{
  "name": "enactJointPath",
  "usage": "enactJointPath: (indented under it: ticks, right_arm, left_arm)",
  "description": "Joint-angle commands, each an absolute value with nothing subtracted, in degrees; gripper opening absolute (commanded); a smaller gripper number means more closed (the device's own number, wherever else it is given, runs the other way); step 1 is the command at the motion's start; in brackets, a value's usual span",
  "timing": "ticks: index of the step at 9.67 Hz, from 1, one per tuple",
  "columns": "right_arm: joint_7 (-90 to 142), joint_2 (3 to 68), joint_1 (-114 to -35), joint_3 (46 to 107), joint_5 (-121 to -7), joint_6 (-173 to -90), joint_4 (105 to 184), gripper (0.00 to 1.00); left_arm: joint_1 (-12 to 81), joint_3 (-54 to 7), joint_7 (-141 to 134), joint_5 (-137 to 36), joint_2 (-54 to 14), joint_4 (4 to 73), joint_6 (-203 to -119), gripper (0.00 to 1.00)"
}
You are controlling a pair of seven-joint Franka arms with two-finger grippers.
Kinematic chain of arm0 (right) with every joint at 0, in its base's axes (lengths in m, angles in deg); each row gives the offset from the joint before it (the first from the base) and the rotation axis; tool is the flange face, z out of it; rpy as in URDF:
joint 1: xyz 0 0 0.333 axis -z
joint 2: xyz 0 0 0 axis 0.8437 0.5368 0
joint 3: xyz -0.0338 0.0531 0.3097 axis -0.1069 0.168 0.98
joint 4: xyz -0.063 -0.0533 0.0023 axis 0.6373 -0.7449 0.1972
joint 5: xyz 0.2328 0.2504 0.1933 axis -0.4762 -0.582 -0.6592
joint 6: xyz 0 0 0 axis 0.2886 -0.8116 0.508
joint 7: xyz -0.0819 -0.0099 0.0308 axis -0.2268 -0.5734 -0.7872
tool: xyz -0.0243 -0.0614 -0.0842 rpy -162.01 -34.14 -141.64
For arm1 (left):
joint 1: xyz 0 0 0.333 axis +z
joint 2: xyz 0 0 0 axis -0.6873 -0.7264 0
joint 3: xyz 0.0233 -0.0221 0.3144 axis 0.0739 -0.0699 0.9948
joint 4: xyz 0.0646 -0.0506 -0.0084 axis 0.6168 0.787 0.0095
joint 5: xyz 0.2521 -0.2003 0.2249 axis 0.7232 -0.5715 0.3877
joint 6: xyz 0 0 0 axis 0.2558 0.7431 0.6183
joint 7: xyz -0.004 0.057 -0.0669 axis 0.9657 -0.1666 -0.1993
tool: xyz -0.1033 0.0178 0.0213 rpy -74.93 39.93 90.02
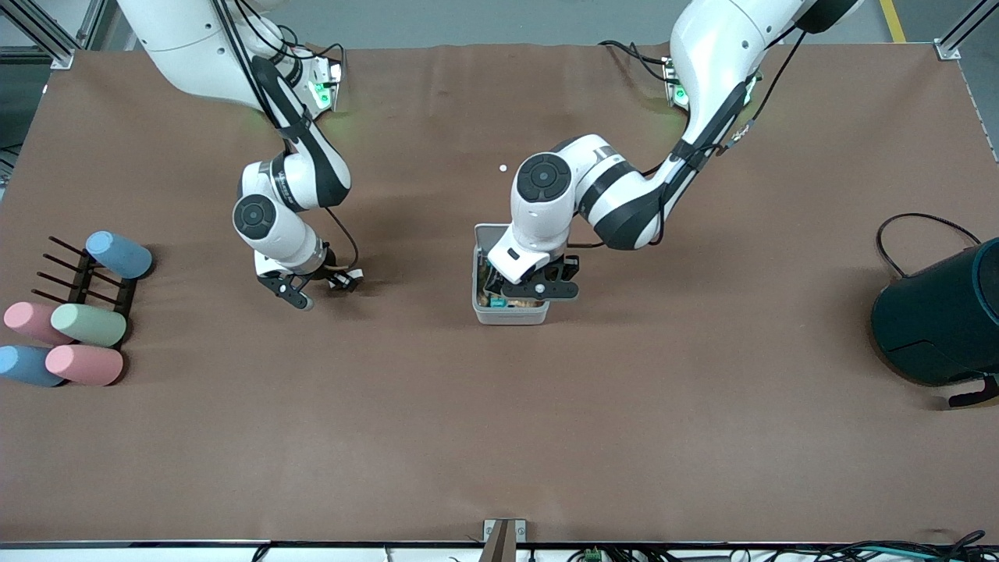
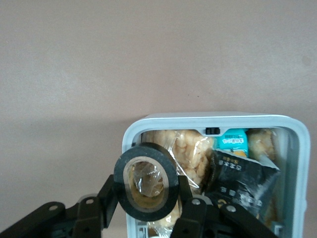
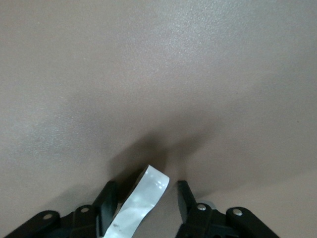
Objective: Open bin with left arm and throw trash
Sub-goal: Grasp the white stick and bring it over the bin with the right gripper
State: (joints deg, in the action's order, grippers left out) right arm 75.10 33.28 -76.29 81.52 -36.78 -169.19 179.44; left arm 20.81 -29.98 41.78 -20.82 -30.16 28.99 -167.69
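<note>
The small white bin [image 1: 511, 315] stands open at the middle of the table, and snack packets show inside it. My left gripper [image 1: 521, 290] hangs over the bin, opening around the dark tape ring [image 2: 146, 181], with a finger on each side of it. In the left wrist view the ring is over the bin's rim [image 2: 208, 119], and the black packet [image 2: 242, 178] with white print lies inside. My right gripper [image 1: 324, 290] is low over bare table toward the right arm's end. It is open, and the white paper strip [image 3: 141, 203] stands between its fingers, leaning on one.
Pastel cylinders [image 1: 86, 324] lie by a black rack [image 1: 82, 277] at the right arm's end. A large dark teal cylinder [image 1: 940, 312] with a black cable lies at the left arm's end. A tiny white dot [image 1: 503, 167] lies farther from the front camera than the bin.
</note>
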Motion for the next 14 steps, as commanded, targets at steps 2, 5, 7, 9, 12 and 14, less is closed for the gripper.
enactJointPath:
  ticks: [2, 5, 7, 9, 12, 14]
  right_arm:
    - [79.6, 33.2, -76.3, 82.4, -38.4, -170.9, 179.5, 0.00]
    - [87.1, 30.8, -78.4, 82.6, -38.4, -154.4, 167.2, 0.00]
    - [94.0, 31.0, -80.7, 82.6, -39.3, -138.1, 150.4, 0.00]
    - [99.2, 33.3, -85.5, 82.5, -42.2, -135.0, 139.3, 0.00]
    - [104.9, 42.9, -94.2, 82.4, -41.9, -136.4, 129.3, 0.00]
    - [106.9, 48.2, -98.3, 82.3, -41.6, -141.4, 126.4, 0.01]
  left_arm:
    - [20.6, -29.9, 43.4, -18.5, -30.6, 27.7, -167.6, 1.00]
    - [25.2, -30.2, 40.2, -19.3, -26.2, 27.7, -165.1, 1.00]
    - [30.1, -30.4, 39.7, -24.5, -20.5, 26.9, -158.4, 1.00]
    - [37.7, -31.1, 34.8, -32.0, -17.5, 23.7, -151.9, 1.00]
    - [45.9, -31.1, 18.5, -33.1, -12.6, 20.0, -142.3, 1.00]
    - [48.8, -26.1, 4.7, -38.8, -4.8, 20.0, -136.7, 1.00]
